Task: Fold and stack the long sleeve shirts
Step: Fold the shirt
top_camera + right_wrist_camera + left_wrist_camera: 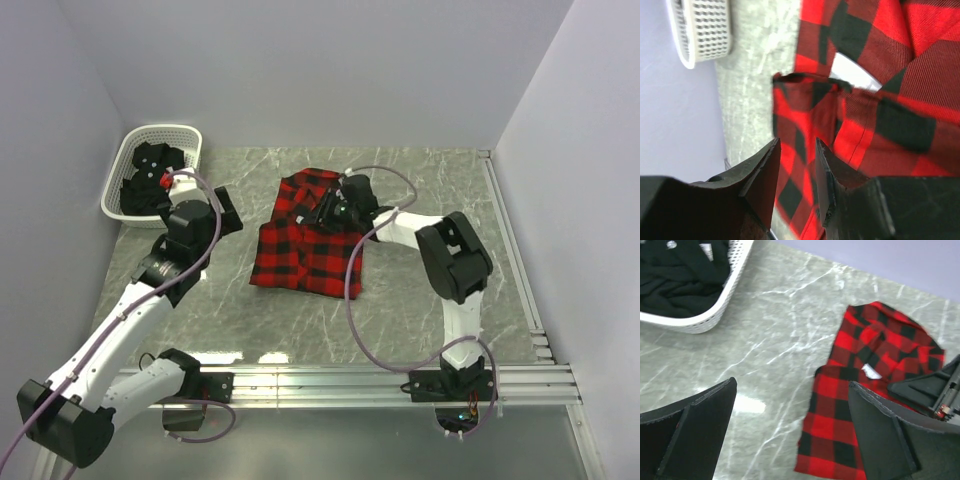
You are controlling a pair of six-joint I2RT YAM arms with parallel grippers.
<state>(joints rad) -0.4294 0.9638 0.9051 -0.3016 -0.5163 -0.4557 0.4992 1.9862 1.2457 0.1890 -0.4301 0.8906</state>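
The red-and-black check flannel shirt [305, 240] lies folded flat in the middle of the table. It fills the right wrist view [880, 100] and shows in the left wrist view [860, 390]. A black shirt [148, 178] lies bunched in the white basket [190, 135], also seen at the top left of the left wrist view [675, 270]. My left gripper [792, 390] hangs wide open over bare table just left of the flannel, with nothing in it. My right gripper [797, 145] hovers low over the flannel's collar end [325, 210], jaws a little apart with cloth showing through the gap.
The white lattice basket [720, 305] stands at the back left corner against the walls. A metal rail [510, 240] runs along the table's right edge. Grey marbled tabletop [440, 180] lies around the flannel.
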